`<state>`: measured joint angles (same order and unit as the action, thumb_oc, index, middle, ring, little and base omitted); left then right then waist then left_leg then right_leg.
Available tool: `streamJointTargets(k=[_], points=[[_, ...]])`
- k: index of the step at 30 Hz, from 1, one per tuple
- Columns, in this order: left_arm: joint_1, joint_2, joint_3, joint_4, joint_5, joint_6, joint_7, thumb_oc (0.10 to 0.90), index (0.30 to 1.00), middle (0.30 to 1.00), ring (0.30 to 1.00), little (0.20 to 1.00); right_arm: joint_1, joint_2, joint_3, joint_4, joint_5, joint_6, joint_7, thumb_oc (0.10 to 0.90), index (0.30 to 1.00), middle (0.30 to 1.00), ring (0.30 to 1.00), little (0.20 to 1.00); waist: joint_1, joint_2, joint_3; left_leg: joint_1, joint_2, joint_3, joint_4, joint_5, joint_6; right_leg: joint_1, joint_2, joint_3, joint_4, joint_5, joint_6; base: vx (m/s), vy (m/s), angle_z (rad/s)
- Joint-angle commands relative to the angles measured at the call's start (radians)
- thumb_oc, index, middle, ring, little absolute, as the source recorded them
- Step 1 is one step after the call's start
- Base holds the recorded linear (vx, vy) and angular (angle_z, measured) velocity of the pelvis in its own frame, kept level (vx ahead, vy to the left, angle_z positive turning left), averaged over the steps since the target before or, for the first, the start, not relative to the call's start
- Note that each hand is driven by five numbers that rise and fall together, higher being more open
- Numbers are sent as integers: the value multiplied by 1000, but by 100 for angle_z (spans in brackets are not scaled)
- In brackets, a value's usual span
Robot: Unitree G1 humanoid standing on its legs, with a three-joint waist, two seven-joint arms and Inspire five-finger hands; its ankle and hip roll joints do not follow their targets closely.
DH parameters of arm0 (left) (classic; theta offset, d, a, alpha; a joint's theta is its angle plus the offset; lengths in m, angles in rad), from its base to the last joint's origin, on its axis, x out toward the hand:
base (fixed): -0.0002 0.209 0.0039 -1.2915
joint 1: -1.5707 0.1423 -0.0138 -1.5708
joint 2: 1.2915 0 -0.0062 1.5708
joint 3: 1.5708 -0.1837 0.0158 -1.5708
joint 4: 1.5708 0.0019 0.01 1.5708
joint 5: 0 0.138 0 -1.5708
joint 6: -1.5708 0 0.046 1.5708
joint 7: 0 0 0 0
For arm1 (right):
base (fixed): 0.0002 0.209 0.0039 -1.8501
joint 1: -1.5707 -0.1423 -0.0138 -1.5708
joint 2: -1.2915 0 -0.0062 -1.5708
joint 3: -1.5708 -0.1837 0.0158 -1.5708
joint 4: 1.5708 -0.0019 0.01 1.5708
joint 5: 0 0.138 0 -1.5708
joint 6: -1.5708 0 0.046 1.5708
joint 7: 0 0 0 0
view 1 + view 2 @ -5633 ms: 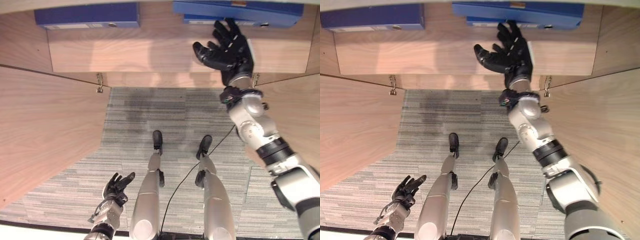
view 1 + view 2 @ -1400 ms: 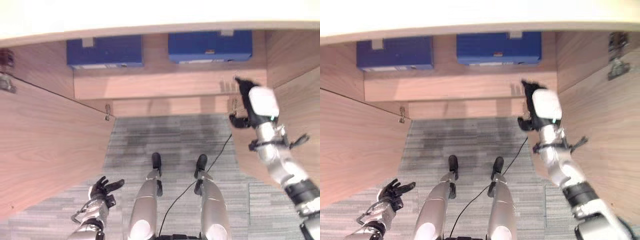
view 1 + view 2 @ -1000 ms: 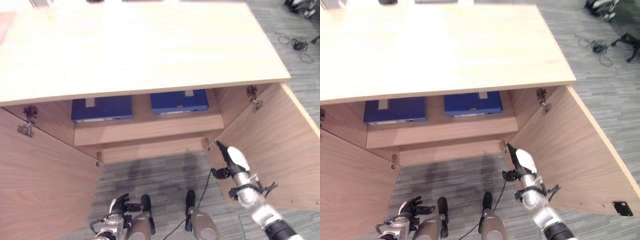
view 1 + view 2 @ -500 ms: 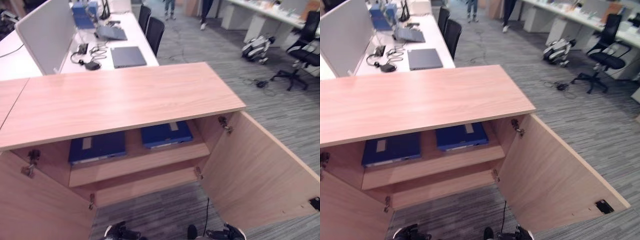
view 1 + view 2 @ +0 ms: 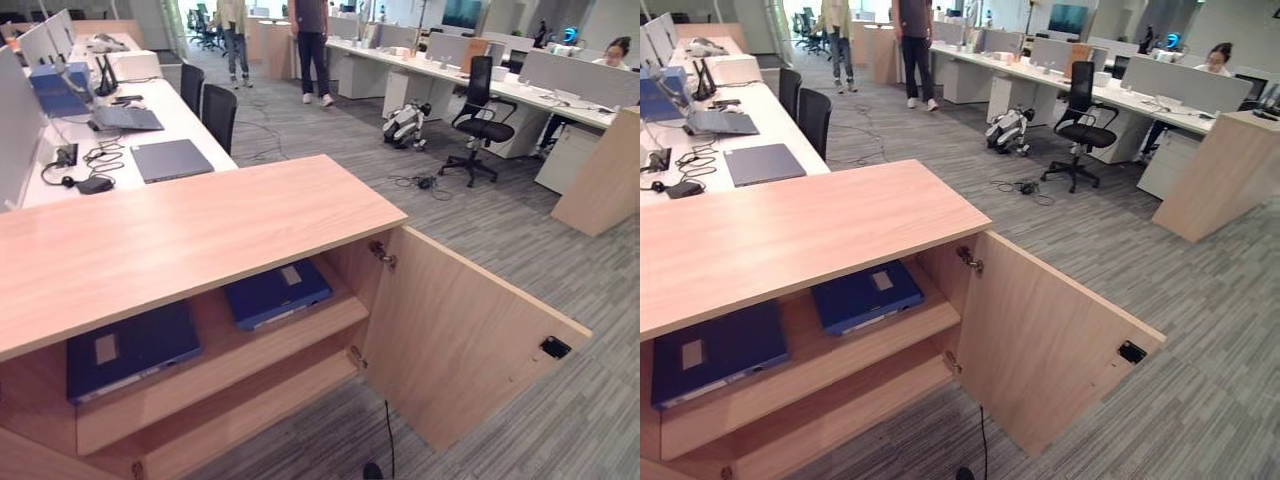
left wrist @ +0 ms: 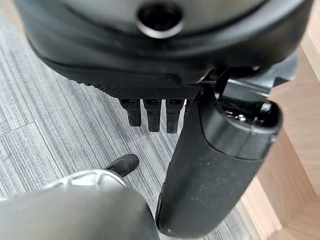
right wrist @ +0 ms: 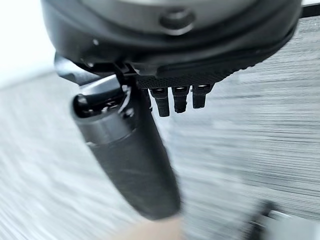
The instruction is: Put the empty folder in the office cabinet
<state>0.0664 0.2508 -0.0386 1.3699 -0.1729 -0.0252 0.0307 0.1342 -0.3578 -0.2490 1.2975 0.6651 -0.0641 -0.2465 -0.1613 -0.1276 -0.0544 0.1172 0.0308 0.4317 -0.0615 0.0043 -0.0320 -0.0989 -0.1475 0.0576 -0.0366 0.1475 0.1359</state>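
Cabinet (image 5: 200, 230): doors open, two blue folders (image 5: 277, 292) shelved. Left hand (image 6: 165, 75), right hand (image 7: 165, 60): fingers relaxed, empty. Risk: swinging arms clip the open door (image 5: 460, 350).

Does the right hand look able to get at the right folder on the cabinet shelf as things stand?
Probably yes. The cabinet door stands wide open, the right folder lies flat near the shelf's front edge with nothing before it, and the right hand holds nothing, its fingers relaxed over the floor.
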Motion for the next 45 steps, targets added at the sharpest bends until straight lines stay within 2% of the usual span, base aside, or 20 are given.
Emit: streamJointTargets(k=[1,2,4,5,6,8,9,12,13,17,20,21,25,34,37,45], points=[[-46,-39,16,-13,-120,-46,10,800,900,900,900,900,-137,-59,19,-38,48,-74,-24,800,900,900,900,900,39,45,116,-97,-86,-336,255,-234,59,-11,98,33,43,-70,24,-101,42,-68],[-60,-44,18,-10,-140,-43,18,800,900,900,900,900,-135,-67,18,-58,34,-70,-20,800,900,900,900,900,44,48,120,-91,-118,-439,240,-241,62,-26,106,59,51,-57,32,-56,56,-142],[-80,-43,23,-2,-154,-39,26,800,900,900,900,900,-132,-77,-6,-66,38,-64,-18,800,900,900,900,900,35,46,120,-106,-134,-447,245,-233,74,-42,102,78,51,-44,47,-164,153,-182],[-92,-40,7,4,-133,-47,13,800,900,900,900,900,-163,-94,-13,-70,37,-58,-19,800,900,900,900,900,20,52,135,-115,-141,-405,230,-230,86,-97,108,124,61,-23,73,-320,255,-103],[-96,-37,2,8,-117,-47,12,800,900,900,900,900,-173,-101,-13,-75,27,-53,-19,800,900,900,900,900,21,44,133,-126,-152,-379,215,-218,91,-126,99,139,56,-4,88,-347,244,-70],[-91,-27,4,16,-85,-42,14,800,900,900,900,900,-175,-112,-10,-105,-1,-46,-22,800,900,900,900,900,21,46,155,-125,-155,-346,200,-214,105,-149,91,150,54,6,102,-201,129,-96],[-87,-20,15,14,-78,-41,17,800,900,900,900,900,-174,-116,-8,-139,-16,-49,-26,800,900,900,900,900,24,49,172,-122,-152,-327,192,-207,112,-161,83,131,60,1,102,-184,81,-129],[-85,-4,45,0,-76,-39,15,800,900,900,900,900,-169,-118,0,-239,-49,-57,-29,800,900,900,900,900,33,68,213,-116,-126,-286,172,-184,114,-156,41,-1,111,-50,55,-205,28,-90],[-83,-1,51,0,-74,-35,16,800,900,900,900,900,-162,-121,-1,-262,-61,-57,-29,800,900,900,900,900,34,73,216,-119,-121,-277,163,-170,114,-148,29,-22,143,-68,42,-153,5,-64],[-61,3,68,4,-57,-31,11,800,900,900,900,900,-139,-128,-7,-314,-98,-61,-26,800,900,900,900,900,49,95,212,-134,-97,-284,149,-150,113,-116,12,-1,252,-115,16,-81,-52,-37],[-37,2,73,6,-56,-33,8,800,900,900,900,900,-123,-134,0,-359,-130,-63,-21,800,900,900,900,900,65,90,197,-137,-102,-281,146,-151,110,-68,-8,-17,212,-114,23,16,-81,-10],[-34,1,92,-2,-66,-36,8,800,900,900,900,900,-121,-139,26,-403,-193,-57,-27,800,900,900,900,900,82,79,181,-138,-101,-265,140,-147,105,-52,-14,-35,166,-107,34,31,-149,-8],[-34,6,117,-38,-95,-41,10,800,900,900,900,900,-146,-177,78,-487,-308,-29,-30,800,900,900,900,900,99,84,164,-139,-86,-254,106,-123,93,-53,2,-43,101,-95,39,38,-164,-20],[-51,-8,73,-91,-102,-53,5,800,900,900,900,900,-238,-310,129,-645,-390,-51,-22,800,900,900,900,900,114,97,167,-122,-57,-311,56,-87,60,-20,34,-66,78,-131,8,52,-133,14],[-28,-5,69,-102,-101,-53,0,800,900,900,900,900,-289,-396,202,-725,-495,-42,22,800,900,900,900,900,137,94,163,-109,-41,-331,49,-81,45,12,48,-82,61,-145,-7,60,-131,17],[28,-1,86,-76,-86,-49,-13,800,900,900,900,900,-395,-457,352,-814,-516,-68,112,800,900,900,900,900,179,80,151,-83,-14,-362,36,-67,22,70,70,-110,24,-163,-27,53,-102,21]])
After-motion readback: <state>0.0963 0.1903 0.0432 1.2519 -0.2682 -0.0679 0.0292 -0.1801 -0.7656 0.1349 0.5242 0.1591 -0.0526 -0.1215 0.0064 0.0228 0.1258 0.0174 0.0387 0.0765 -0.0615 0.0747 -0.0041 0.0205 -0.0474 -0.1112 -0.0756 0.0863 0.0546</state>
